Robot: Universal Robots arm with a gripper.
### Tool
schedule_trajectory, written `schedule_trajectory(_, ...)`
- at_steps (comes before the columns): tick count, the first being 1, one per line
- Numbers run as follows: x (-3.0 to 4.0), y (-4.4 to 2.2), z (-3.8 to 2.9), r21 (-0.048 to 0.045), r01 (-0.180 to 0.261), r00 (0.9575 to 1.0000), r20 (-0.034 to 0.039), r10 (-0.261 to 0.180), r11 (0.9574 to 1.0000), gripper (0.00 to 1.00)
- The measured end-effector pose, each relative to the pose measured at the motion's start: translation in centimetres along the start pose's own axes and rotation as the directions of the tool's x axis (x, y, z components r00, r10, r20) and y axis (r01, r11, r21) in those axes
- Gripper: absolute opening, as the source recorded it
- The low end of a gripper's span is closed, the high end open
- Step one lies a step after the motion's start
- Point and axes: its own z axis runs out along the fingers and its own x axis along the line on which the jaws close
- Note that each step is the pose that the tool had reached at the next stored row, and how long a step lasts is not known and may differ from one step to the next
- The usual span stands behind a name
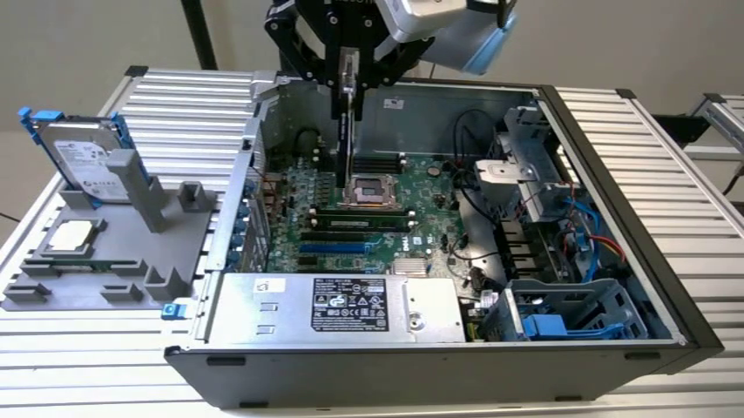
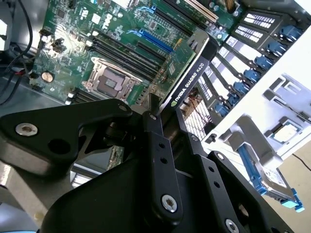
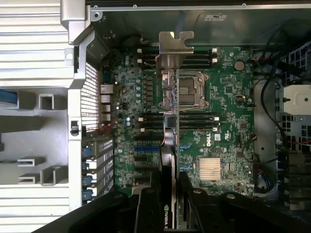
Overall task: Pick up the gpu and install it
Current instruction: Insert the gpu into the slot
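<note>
Slatted table (image 1: 651, 148); open case (image 1: 407, 374) holds motherboard (image 1: 291, 213); gripper (image 1: 348, 83) clamps gpu (image 1: 345, 144) above.

The computer case (image 1: 442, 104) is dull grey metal. The board (image 1: 389, 170) inside it is green and a bit shiny, with a small ribbed silver metal block (image 3: 210, 171) on it. Over the case's open side, the gpu (image 2: 187, 85) has a smooth black edge and a bare silver metal bracket (image 3: 174, 43). The fingers (image 2: 156, 155) on it are matt black. Under the case, the tabletop (image 1: 651, 148) is ribbed silver metal. Beside the case, a holder (image 1: 128, 261) is matt grey plastic. The hard drive (image 1: 87, 161) in it is shiny metal with blue plastic tabs.
</note>
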Motion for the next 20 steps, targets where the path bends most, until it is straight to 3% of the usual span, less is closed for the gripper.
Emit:
schedule_trajectory(6, -0.65, 0.02, 0.00, 0.0000, 0.000, 1.0000, -0.0005, 0.000, 1.0000, 0.00)
schedule_trajectory(20, -0.70, 0.03, 0.00, 0.0000, 0.005, 1.0000, -0.0008, -0.005, 1.0000, 0.00)
